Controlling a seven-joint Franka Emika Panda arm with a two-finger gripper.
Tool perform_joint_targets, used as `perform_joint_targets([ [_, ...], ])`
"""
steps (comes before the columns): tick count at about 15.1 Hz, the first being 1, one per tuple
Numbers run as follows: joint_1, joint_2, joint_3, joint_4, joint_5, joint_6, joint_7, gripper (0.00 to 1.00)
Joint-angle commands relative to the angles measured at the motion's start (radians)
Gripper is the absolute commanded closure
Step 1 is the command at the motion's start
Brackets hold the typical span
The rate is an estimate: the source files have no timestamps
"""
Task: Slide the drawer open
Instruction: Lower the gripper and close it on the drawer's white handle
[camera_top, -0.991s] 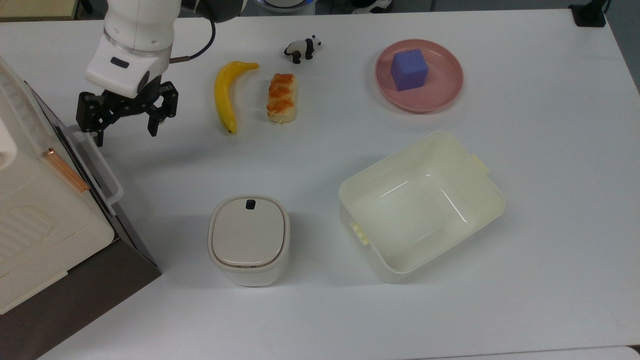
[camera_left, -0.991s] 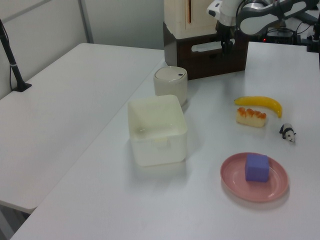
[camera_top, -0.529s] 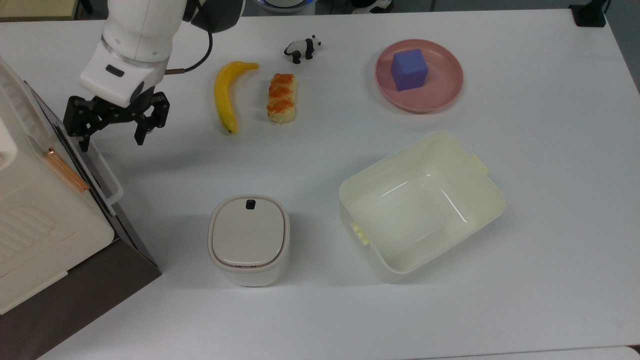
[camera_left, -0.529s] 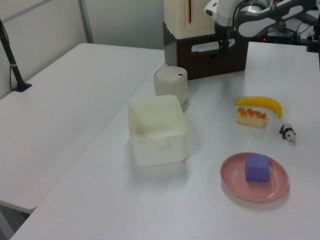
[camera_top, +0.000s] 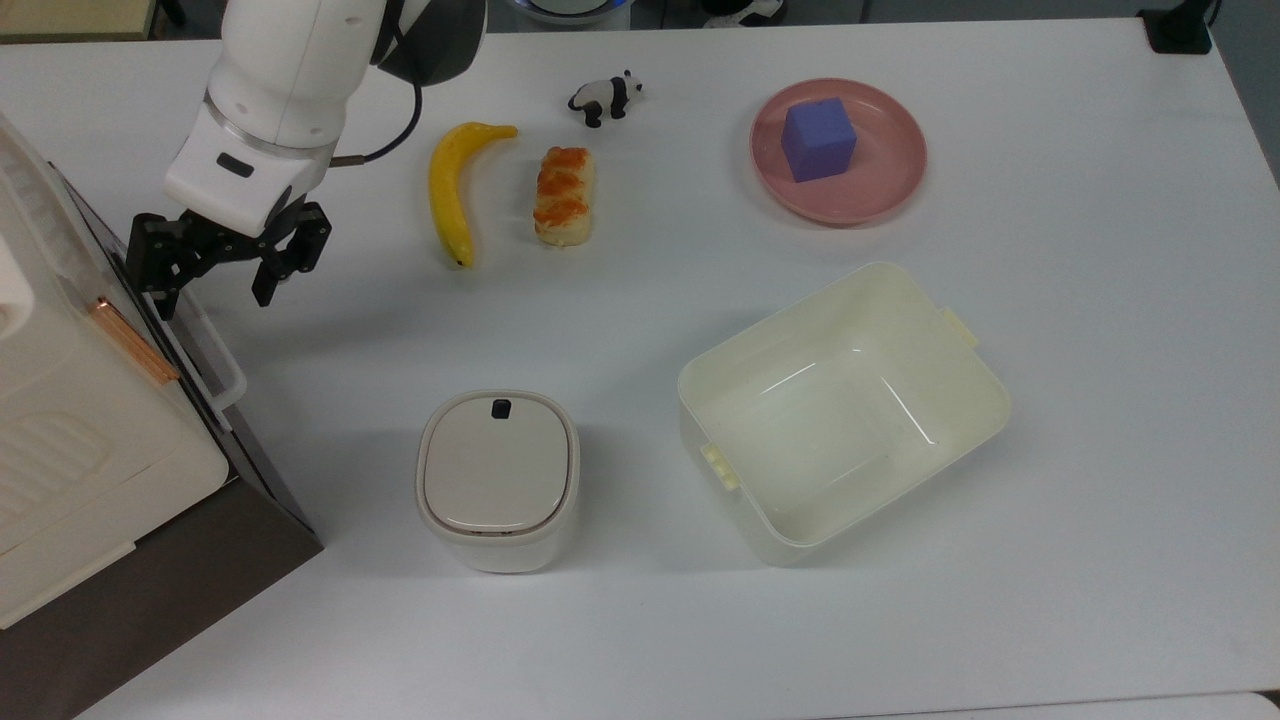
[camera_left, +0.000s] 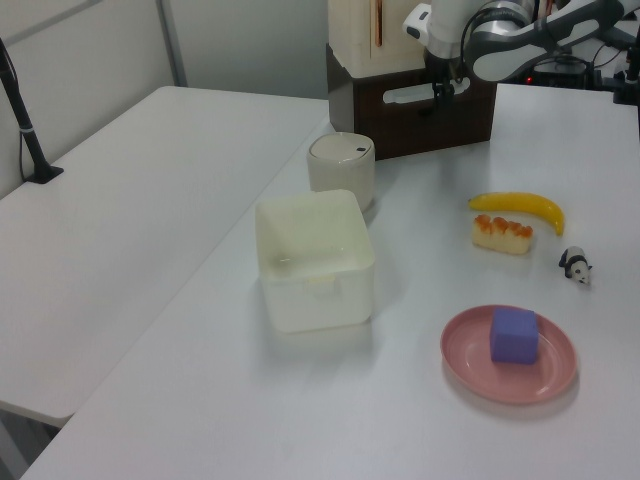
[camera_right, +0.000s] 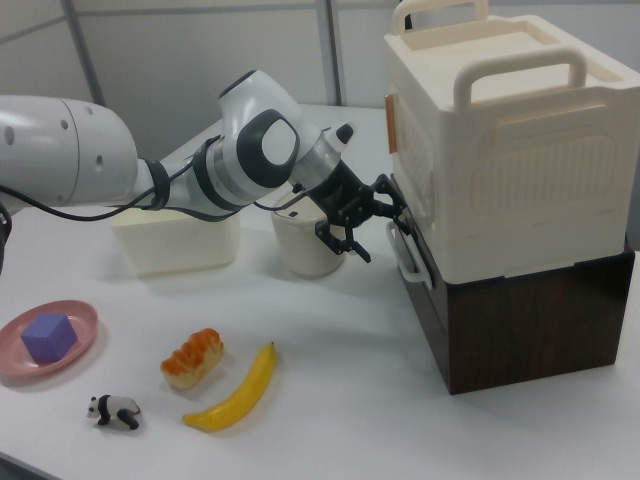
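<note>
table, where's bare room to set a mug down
Free: the wide strip along the top view's bottom edge below the lidded bin and open tub, and the top view's right side beyond the pink plate. Crowded: the banana, bread, and hand at the drawer handle.

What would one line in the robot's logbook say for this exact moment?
gripper: open, straddling handle end | drawer: shut | handle: not yet clamped | phase: about to grasp

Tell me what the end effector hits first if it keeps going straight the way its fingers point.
Most likely the drawer's white loop handle: the open end effector straddles its upper end in the top view, one finger between handle and dark drawer front. Exact depth is unclear.
</note>
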Motion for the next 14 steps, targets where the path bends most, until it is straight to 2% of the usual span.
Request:
perform_joint_targets([
  [1, 0.005, 0.016, -0.017, 0.007, -0.032, 0.05, -0.018, 0.21],
  [4, 0.007, 0.029, -0.017, 0.008, -0.083, 0.05, -0.018, 0.29],
  [5, 0.005, 0.029, -0.017, 0.007, -0.089, 0.051, -0.018, 0.29],
  [6, 0.005, 0.029, -0.017, 0.007, -0.091, 0.051, -0.018, 0.34],
  [12, 0.007, 0.029, -0.017, 0.005, -0.097, 0.051, -0.019, 0.84],
  [14, 0.005, 0.029, -0.017, 0.005, -0.097, 0.051, -0.019, 0.95],
])
